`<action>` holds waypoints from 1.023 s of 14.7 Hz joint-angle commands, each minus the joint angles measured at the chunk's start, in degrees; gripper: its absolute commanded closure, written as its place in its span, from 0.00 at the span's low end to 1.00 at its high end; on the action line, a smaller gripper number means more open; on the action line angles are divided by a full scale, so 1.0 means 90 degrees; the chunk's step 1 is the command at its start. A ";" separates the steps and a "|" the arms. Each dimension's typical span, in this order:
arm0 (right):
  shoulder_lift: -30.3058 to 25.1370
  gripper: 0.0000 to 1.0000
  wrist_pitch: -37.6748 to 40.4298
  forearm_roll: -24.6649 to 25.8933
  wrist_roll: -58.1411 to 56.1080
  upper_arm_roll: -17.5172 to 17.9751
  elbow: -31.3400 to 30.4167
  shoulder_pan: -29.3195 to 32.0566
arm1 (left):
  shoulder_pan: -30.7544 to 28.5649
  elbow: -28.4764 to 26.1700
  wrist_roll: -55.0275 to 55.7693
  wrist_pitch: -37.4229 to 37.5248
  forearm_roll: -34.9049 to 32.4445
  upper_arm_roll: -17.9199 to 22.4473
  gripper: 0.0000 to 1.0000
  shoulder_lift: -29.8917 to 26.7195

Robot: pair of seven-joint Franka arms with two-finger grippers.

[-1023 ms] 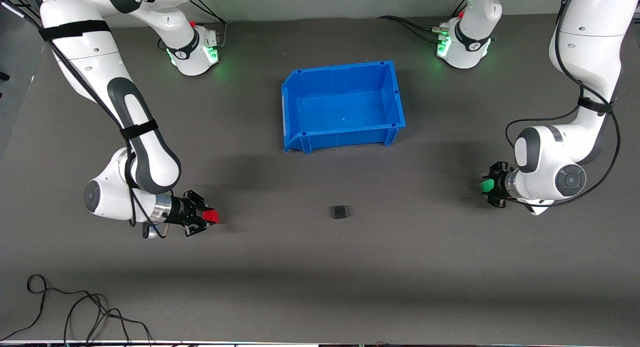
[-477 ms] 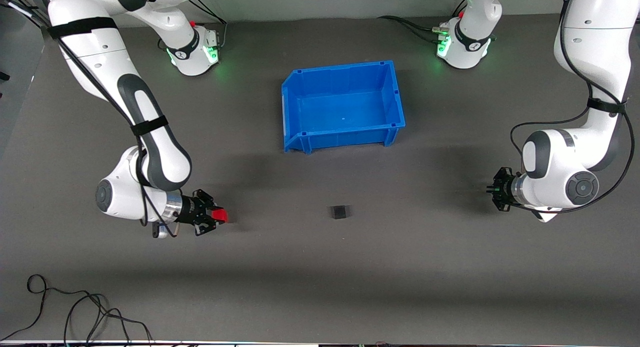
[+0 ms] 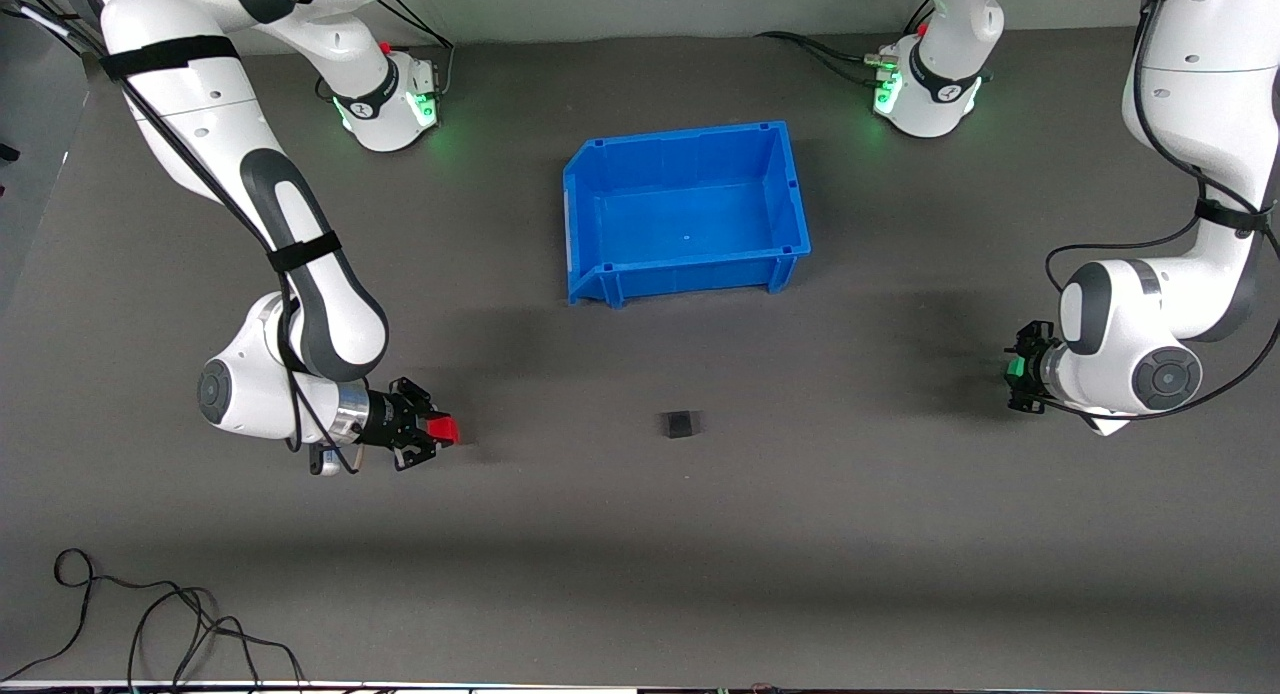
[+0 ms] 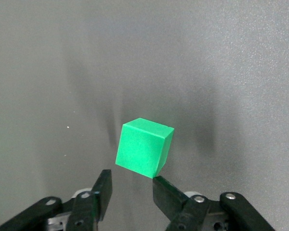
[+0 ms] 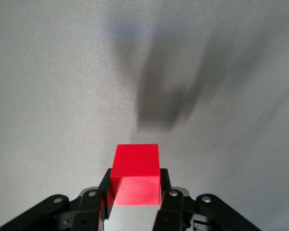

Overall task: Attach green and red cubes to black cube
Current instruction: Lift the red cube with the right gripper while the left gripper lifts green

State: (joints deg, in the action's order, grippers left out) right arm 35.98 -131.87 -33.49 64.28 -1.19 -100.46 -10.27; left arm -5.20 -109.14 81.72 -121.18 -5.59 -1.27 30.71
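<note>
The right gripper [image 5: 135, 186] is clamped on the red cube [image 5: 135, 168], which sits square between the two black fingers [image 5: 100, 195] and sticks out past their tips. It is held low over the grey mat [image 3: 640, 554] toward the right arm's end of the table, and its shadow falls on the mat ahead of it.

The left gripper [image 4: 132, 182] is part open, with the green cube [image 4: 144, 147] just beyond the tips of its fingers [image 4: 104, 185]. The cube's lower corner is by one fingertip, and most of it stands clear of the tips and is tilted to one side. This gripper hangs low over the mat at the left arm's end of the table.

The black cube [image 3: 680, 424] lies alone on the mat between the two grippers and well apart from both. It is touched by nothing and is only a little darker than the mat.

The blue bin [image 3: 588, 224] stands farther from the front camera than the black cube, about midway between the two arms.

Each arm's base has a dark ring with a small white mark, too small to read, and a green light glows at each base. A loose black cable [image 3: 150, 624] curls on the mat's near edge, toward the right arm's end.
</note>
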 commanded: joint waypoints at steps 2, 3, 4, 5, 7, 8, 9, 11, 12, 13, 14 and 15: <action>0.0065 0.67 -0.0055 -0.0058 -0.0013 -0.0024 0.0059 -0.0021 | -0.0057 0.0027 -0.0125 0.0065 -0.0112 -0.0005 0.43 -0.0062; 0.0065 0.67 -0.0055 -0.0058 -0.0013 -0.0024 0.0059 -0.0021 | -0.0057 0.0027 -0.0183 0.0114 -0.0112 0.0004 0.33 -0.0062; 0.0065 0.67 -0.0055 -0.0058 -0.0013 -0.0024 0.0059 -0.0021 | -0.0067 0.0017 -0.0242 0.0105 -0.0121 0.0004 0.30 -0.0062; 0.0065 0.67 -0.0055 -0.0058 -0.0013 -0.0024 0.0059 -0.0021 | -0.0115 0.0007 -0.0320 0.0095 -0.0131 0.0014 0.30 -0.0062; 0.0075 0.68 -0.0055 -0.0058 -0.0051 -0.0024 0.0059 -0.0011 | -0.0320 -0.0002 -0.0564 0.0076 -0.0131 0.0004 0.28 -0.0082; 0.0075 0.68 -0.0055 -0.0058 -0.0071 -0.0024 0.0059 -0.0011 | -0.0331 -0.0032 -0.0594 0.0008 -0.0131 0.0004 0.28 -0.0053; 0.0075 0.68 -0.0055 -0.0058 -0.0071 -0.0024 0.0059 -0.0011 | -0.0331 -0.0032 -0.0623 -0.0051 -0.0141 0.0004 0.28 -0.0004; 0.0075 0.67 -0.0055 -0.0058 -0.0071 -0.0024 0.0059 -0.0011 | -0.0370 -0.0042 -0.0614 -0.0149 -0.0141 0.0004 0.43 0.0006; 0.0075 0.67 -0.0055 -0.0058 -0.0071 -0.0024 0.0059 -0.0001 | -0.0380 -0.0032 -0.0613 -0.0139 -0.0131 0.0004 0.61 0.0006; 0.0084 0.68 -0.0055 -0.0058 -0.0071 -0.0024 0.0059 -0.0001 | -0.0370 -0.0003 -0.0613 -0.0130 -0.0121 0.0004 0.79 0.0006; 0.0075 0.68 -0.0055 -0.0058 -0.0071 -0.0024 0.0059 -0.0001 | -0.0370 0.0017 -0.0613 -0.0130 -0.0121 0.0004 0.95 0.0006; 0.0075 0.68 -0.0055 -0.0058 -0.0071 -0.0024 0.0059 -0.0001 | -0.0370 0.0036 -0.0613 -0.0149 -0.0121 0.0004 1.00 0.0006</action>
State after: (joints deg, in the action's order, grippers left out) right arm 36.35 -131.87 -33.49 64.25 -1.25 -100.44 -10.19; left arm -8.46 -108.93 76.55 -121.96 -5.95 -1.13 30.80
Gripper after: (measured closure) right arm 0.604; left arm 0.626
